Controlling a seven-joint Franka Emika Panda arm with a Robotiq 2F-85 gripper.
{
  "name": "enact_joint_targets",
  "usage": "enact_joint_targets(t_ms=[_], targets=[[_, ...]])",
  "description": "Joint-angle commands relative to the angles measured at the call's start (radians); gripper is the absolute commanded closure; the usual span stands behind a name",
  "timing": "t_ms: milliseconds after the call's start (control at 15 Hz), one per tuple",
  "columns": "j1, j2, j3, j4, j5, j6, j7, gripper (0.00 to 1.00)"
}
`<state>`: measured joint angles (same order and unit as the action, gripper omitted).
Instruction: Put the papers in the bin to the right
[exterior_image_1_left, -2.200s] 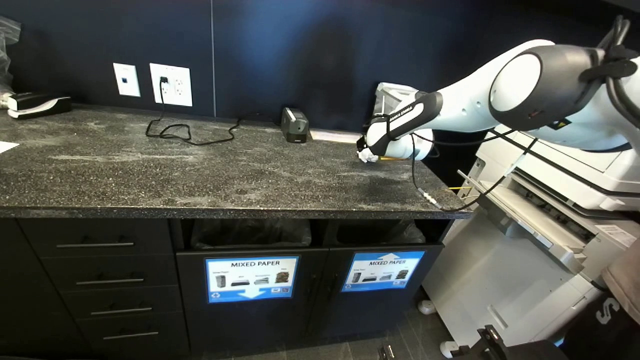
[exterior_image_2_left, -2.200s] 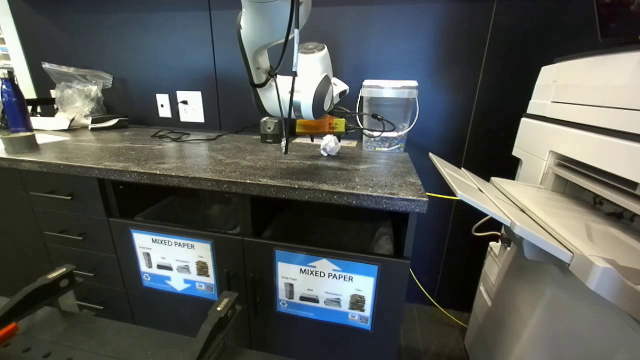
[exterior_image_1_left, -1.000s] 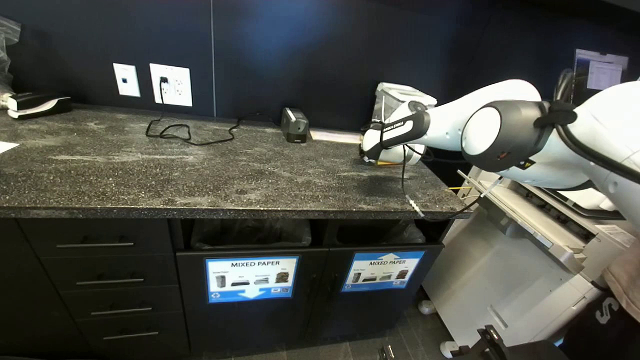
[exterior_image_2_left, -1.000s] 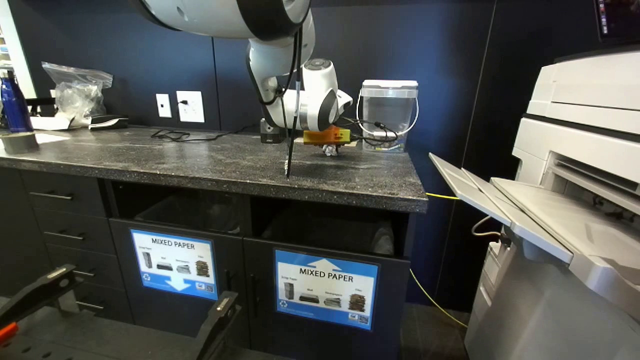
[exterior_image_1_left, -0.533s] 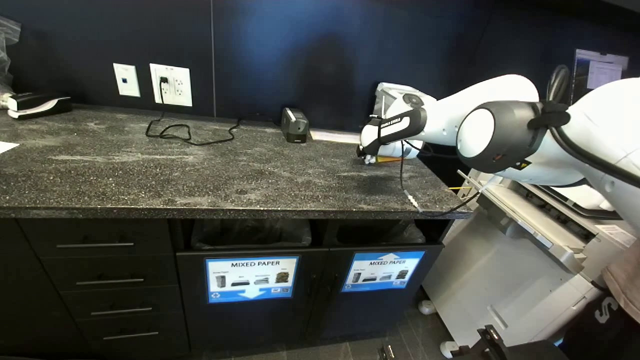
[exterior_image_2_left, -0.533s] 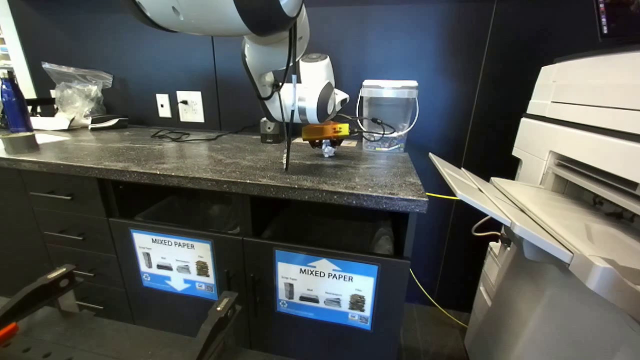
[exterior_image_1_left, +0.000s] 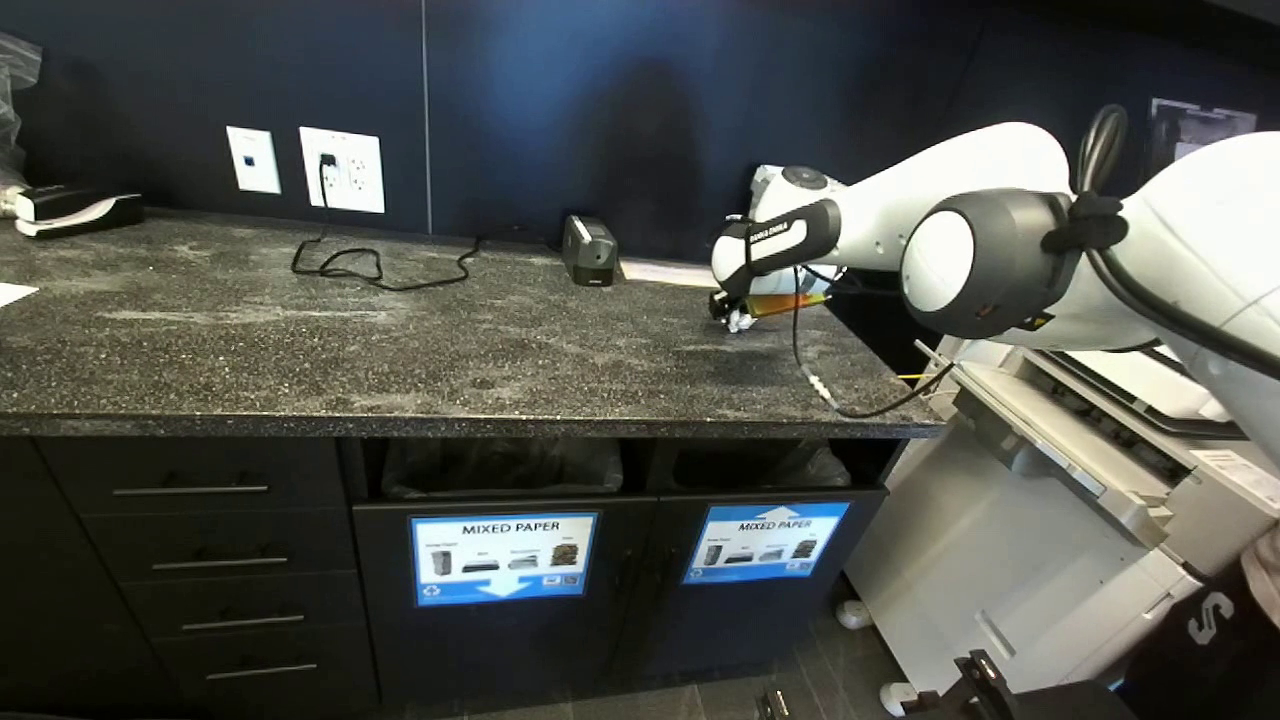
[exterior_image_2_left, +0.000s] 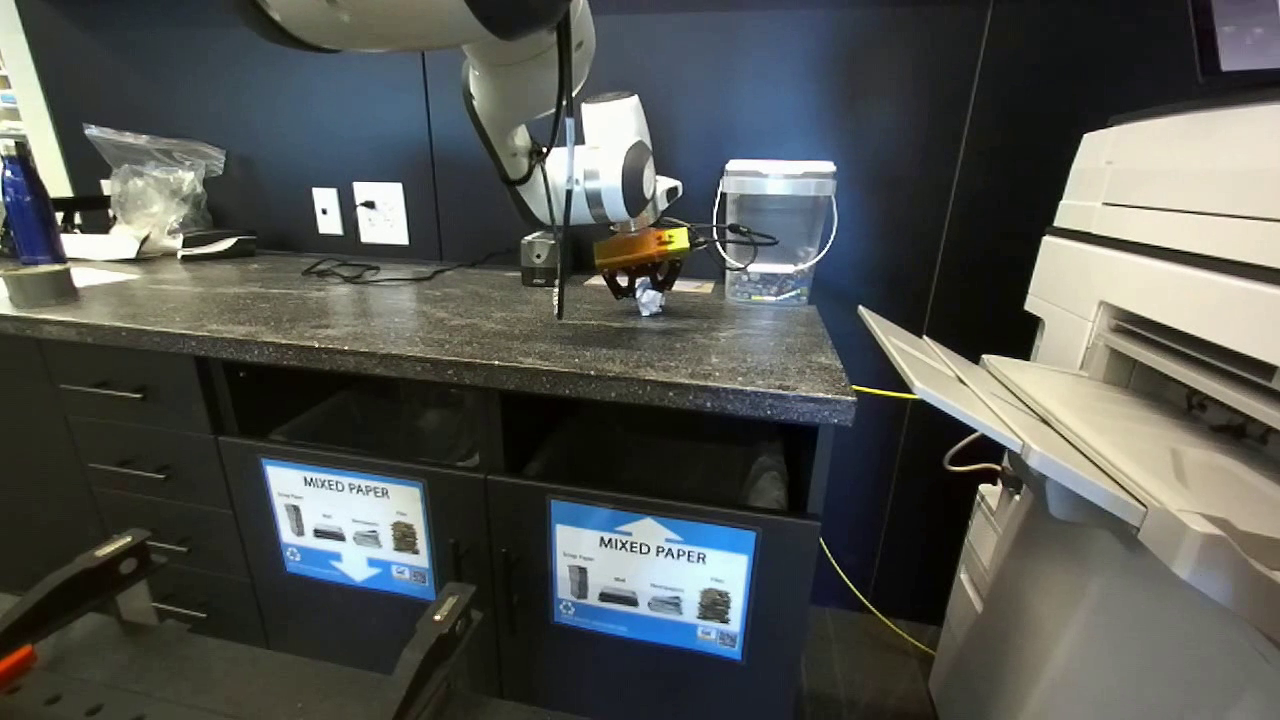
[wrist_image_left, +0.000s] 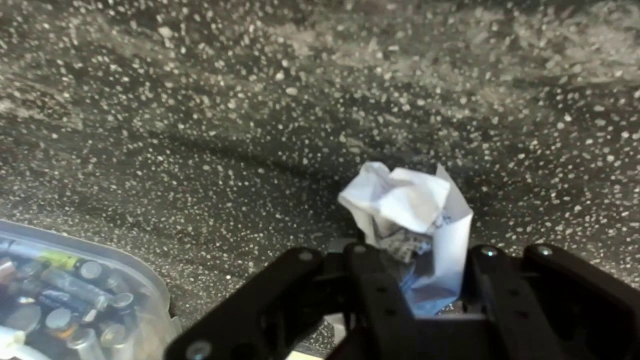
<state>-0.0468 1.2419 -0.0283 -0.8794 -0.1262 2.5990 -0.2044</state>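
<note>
In wrist view, my gripper (wrist_image_left: 424, 251) hides part of paper wad (wrist_image_left: 407, 200); bucket (wrist_image_left: 100, 250) cut off. Right bin (exterior_image_2_left: 650, 455): bottom hidden. Label (exterior_image_2_left: 653, 580) below it: finest print too small.

Blue sheen and soft shadow on wall (exterior_image_1_left: 540, 100); drawers (exterior_image_1_left: 235, 595) dim; wrist view: claw (wrist_image_left: 425, 251) blurred.

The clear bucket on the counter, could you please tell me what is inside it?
The wrist view shows small battery-like cylinders heaped inside the bucket. The upper ones hide whatever lies beneath, and part of the bucket falls outside that view.
</note>
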Motion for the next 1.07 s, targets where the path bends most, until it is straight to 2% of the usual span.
enact_joint_targets(t_ms=[0, 467, 1000], targets=[[0.027, -0.086, -0.027, -0.09, -0.029, -0.089, 0.001, 0.86], [0.012, -0.202, 0.014, -0.227, -0.019, -0.222, -0.051, 0.86], [-0.023, -0.389, 0.051, -0.555, 0.01, -0.208, -0.05, 0.86]])
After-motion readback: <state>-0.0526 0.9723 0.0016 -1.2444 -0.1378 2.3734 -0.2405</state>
